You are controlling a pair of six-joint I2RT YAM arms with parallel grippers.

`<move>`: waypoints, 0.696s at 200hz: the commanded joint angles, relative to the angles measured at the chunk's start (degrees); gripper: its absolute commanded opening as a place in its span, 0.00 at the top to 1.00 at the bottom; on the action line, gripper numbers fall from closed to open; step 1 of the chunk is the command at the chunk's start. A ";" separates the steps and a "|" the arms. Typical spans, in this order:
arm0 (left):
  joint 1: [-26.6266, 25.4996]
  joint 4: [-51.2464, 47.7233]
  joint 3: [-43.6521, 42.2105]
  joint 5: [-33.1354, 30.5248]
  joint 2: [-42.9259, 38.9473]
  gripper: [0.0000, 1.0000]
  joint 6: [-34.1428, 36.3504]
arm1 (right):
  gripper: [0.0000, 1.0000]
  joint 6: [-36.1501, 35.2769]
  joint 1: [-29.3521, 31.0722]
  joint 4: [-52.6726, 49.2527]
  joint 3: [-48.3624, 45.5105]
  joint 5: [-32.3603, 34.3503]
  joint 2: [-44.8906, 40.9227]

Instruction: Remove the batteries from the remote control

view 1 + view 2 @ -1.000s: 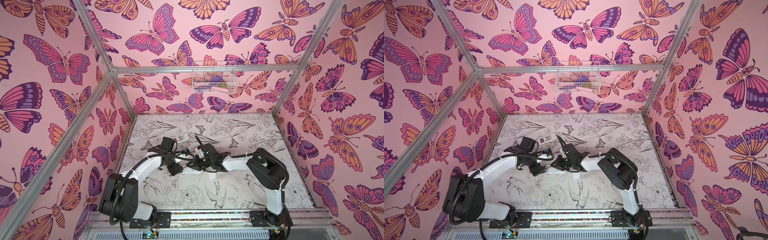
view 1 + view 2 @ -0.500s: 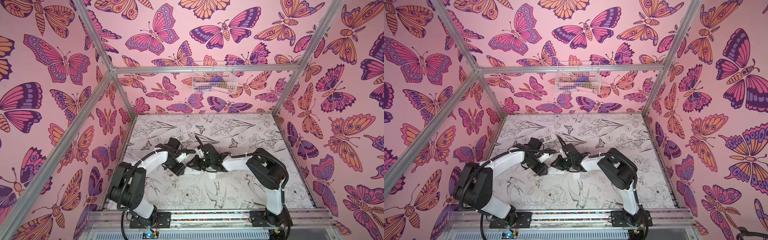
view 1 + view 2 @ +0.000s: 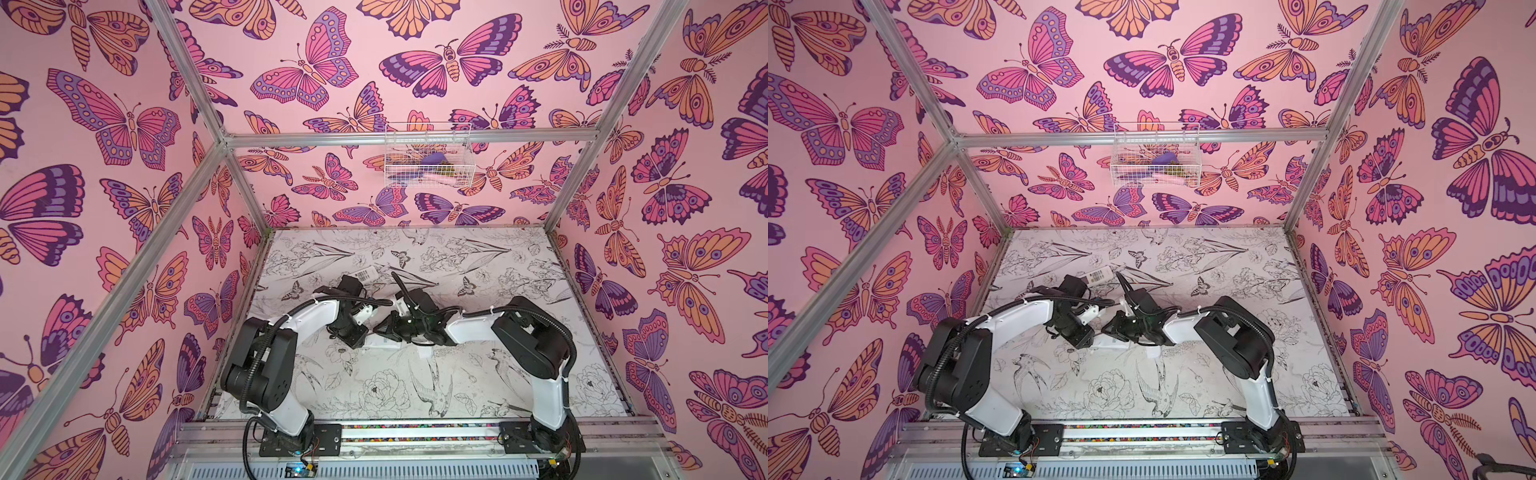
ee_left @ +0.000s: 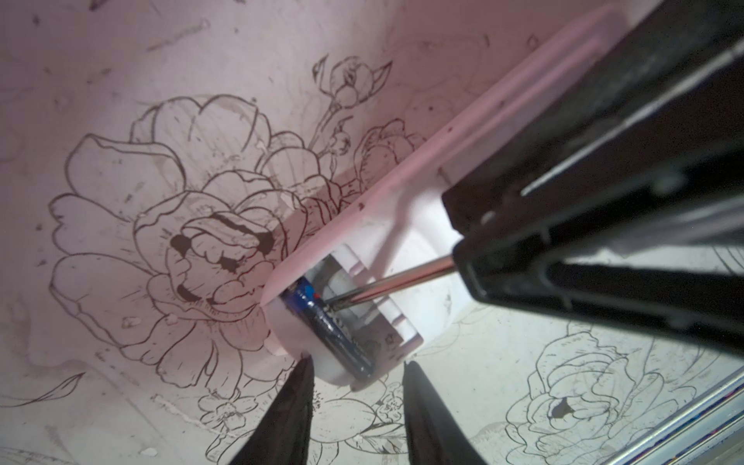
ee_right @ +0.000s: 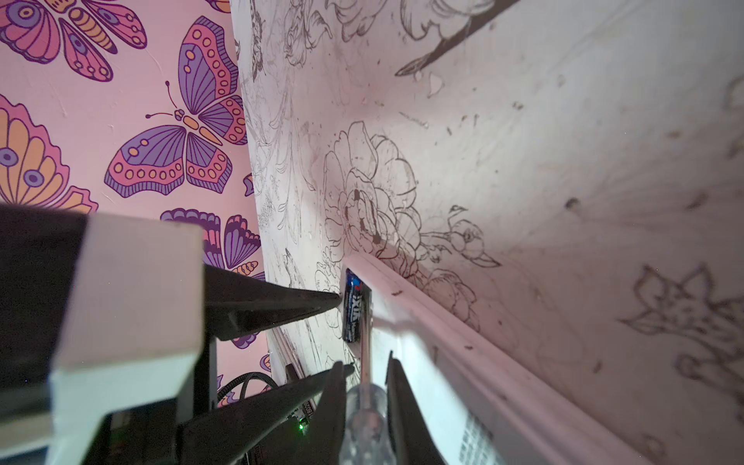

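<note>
Plainly the prying step is in hand; the remote control lies on the flower-printed table with its compartment uncovered, and in both top views it is mostly hidden under the two grippers, which meet over it; one dark battery lies in that compartment, at the end closest to the left gripper, and the slot beside it looks bare; no other battery shows in any view. The right gripper is clamped tight on the clear handle of the metal rod tool, whose tip is down at one end of the battery, touching it or just short of it, I cannot tell which. The left gripper hovers at the remote's end with its jaws part-way apart and nothing held between them; one fingertip is at the remote's corner, the other stands a little clear of it. By my judgement the battery is not yet lifted, so the task is part-done at best; the next move calls for a small levering push of the rod under the battery's end to raise it against the spring; then the left jaws must close across the raised cylinder itself, not on the compartment wall.
</note>
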 commanded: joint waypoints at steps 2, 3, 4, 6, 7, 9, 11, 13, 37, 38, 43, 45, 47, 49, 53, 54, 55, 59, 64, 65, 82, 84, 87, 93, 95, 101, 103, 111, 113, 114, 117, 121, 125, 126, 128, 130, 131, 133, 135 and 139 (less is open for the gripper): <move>-0.32 -0.87 1.42 -0.99 1.74 0.63 -0.53 | 1.00 0.82 -0.10 1.77 -0.92 1.19 1.13; -0.32 -0.82 1.40 -0.97 1.76 0.63 -0.54 | 1.00 0.87 -0.10 1.74 -0.96 1.22 1.14; -0.32 -0.79 1.39 -0.96 1.86 0.63 -0.55 | 1.00 0.84 -0.11 1.77 -0.98 1.23 1.18; -0.32 -0.79 1.45 -0.95 1.93 0.63 -0.60 | 1.00 0.89 -0.11 1.83 -0.93 1.24 1.15; -0.32 -0.82 1.55 -0.95 1.99 0.63 -0.62 | 1.00 0.86 -0.11 1.86 -0.96 1.20 1.15; -0.32 -0.82 1.62 -0.95 2.03 0.64 -0.64 | 1.00 0.85 -0.11 1.81 -0.99 1.21 1.15; -0.32 -0.80 1.64 -0.95 2.13 0.64 -0.71 | 1.00 0.83 -0.11 1.87 -1.00 1.11 1.12; -0.32 -0.86 1.67 -0.94 2.26 0.64 -0.73 | 1.00 0.82 -0.11 1.95 -1.02 1.06 1.14; -0.58 -0.81 2.08 -1.34 2.89 0.65 -0.73 | 1.00 0.83 -0.19 2.60 -1.26 1.07 0.90; -0.58 -0.83 2.13 -1.36 2.91 0.65 -0.73 | 1.00 0.78 -0.19 2.64 -1.35 1.12 0.93; -0.58 -0.85 2.24 -1.38 3.00 0.65 -0.82 | 1.00 0.83 -0.19 2.82 -1.44 1.03 0.82; -0.58 -0.85 2.26 -1.38 3.03 0.65 -0.82 | 1.00 0.82 -0.19 3.02 -1.44 1.13 0.80; -0.58 -0.85 2.26 -1.38 3.08 0.65 -0.82 | 1.00 0.84 -0.13 3.09 -1.48 1.04 0.79; -0.58 -0.89 2.24 -1.38 3.09 0.66 -0.86 | 1.00 0.83 -0.18 3.24 -1.51 1.06 0.73; -0.66 -0.80 2.19 -1.34 3.17 0.66 -0.90 | 1.00 0.89 -0.19 3.45 -1.57 1.01 0.71; -0.67 -0.82 2.23 -1.32 3.18 0.66 -0.91 | 1.00 0.86 -0.19 3.46 -1.59 1.00 0.75; -0.67 -0.79 2.25 -1.31 3.18 0.66 -0.91 | 1.00 0.88 -0.19 3.55 -1.60 0.99 0.73; -0.67 -0.89 2.17 -1.30 3.27 0.66 -0.91 | 1.00 0.78 -0.19 3.71 -1.76 0.98 0.68; -0.76 -0.84 2.15 -1.22 3.36 0.66 -0.91 | 1.00 0.74 -0.19 3.90 -1.70 0.96 0.62; -0.76 -0.89 2.16 -1.21 3.36 0.66 -0.91 | 1.00 0.74 -0.19 3.99 -1.75 0.97 0.53; -1.02 -0.85 2.09 -1.14 3.53 0.66 -0.91 | 1.00 0.74 -0.19 4.60 -1.95 0.78 0.52; -1.02 -0.85 2.11 -1.17 3.58 0.66 -0.91 | 1.00 0.74 -0.19 4.74 -1.96 0.78 0.55; -1.10 -0.83 2.16 -1.20 3.62 0.66 -0.91 | 1.00 0.73 -0.19 4.90 -2.01 0.67 0.47; -1.19 -0.83 2.15 -1.21 3.71 0.66 -0.82 | 1.00 0.83 -0.19 5.12 -2.05 0.68 0.44; -1.22 -0.85 2.23 -1.21 3.76 0.66 -0.82 | 1.00 0.83 -0.19 5.20 -2.05 0.67 0.44; -1.28 -0.85 2.32 -1.29 3.95 0.66 -0.89 | 1.00 0.85 -0.15 5.39 -2.14 0.67 0.44; -1.33 -0.85 2.34 -1.29 4.01 0.66 -0.90 | 1.00 0.90 -0.16 5.51 -2.21 0.71 0.42; -1.45 -0.84 2.48 -1.42 4.38 0.66 -0.91 | 1.00 0.90 -0.19 5.70 -2.27 0.63 0.37; -1.50 -0.85 2.51 -1.46 4.47 0.66 -0.91 | 1.00 0.86 -0.19 5.78 -2.31 0.63 0.36; -1.53 -0.81 2.52 -1.51 4.49 0.66 -0.91 | 1.00 0.89 -0.19 5.81 -2.31 0.63 0.31; -1.55 -0.81 2.52 -1.62 4.54 0.66 -0.95 | 1.00 0.86 -0.18 5.88 -2.36 0.63 0.27; -1.62 -0.85 2.67 -1.65 4.73 0.66 -0.94 | 1.00 0.83 -0.19 5.90 -2.49 0.78 0.18; -1.68 -0.92 2.74 -1.72 4.81 0.66 -0.99 | 1.00 0.82 -0.19 5.99 -2.56 0.69 0.08; -1.70 -0.93 2.77 -1.73 4.83 0.66 -0.99 | 1.00 0.87 -0.19 6.00 -2.62 0.66 0.08; -1.72 -0.94 2.76 -1.73 4.87 0.66 -0.99 | 1.00 0.86 -0.19 6.01 -2.66 0.73 0.09; -1.72 -0.94 2.85 -1.78 4.95 0.66 -1.00 | 1.00 0.83 -0.19 6.04 -2.66 0.81 0.09; -1.73 -0.94 2.86 -1.80 5.03 0.66 -1.04 | 1.00 0.83 -0.19 6.07 -2.67 0.85 0.00; -1.79 -0.94 2.92 -1.82 4.97 0.66 -1.07 | 1.00 0.89 -0.19 6.12 -2.71 0.86 0.05; -1.81 -0.94 2.95 -1.82 5.04 0.66 -1.08 | 1.00 0.88 -0.17 6.17 -2.79 0.82 0.01; -1.88 -0.87 2.96 -1.90 5.16 0.66 -1.08 | 1.00 0.85 -0.19 6.27 -2.85 0.88 -0.11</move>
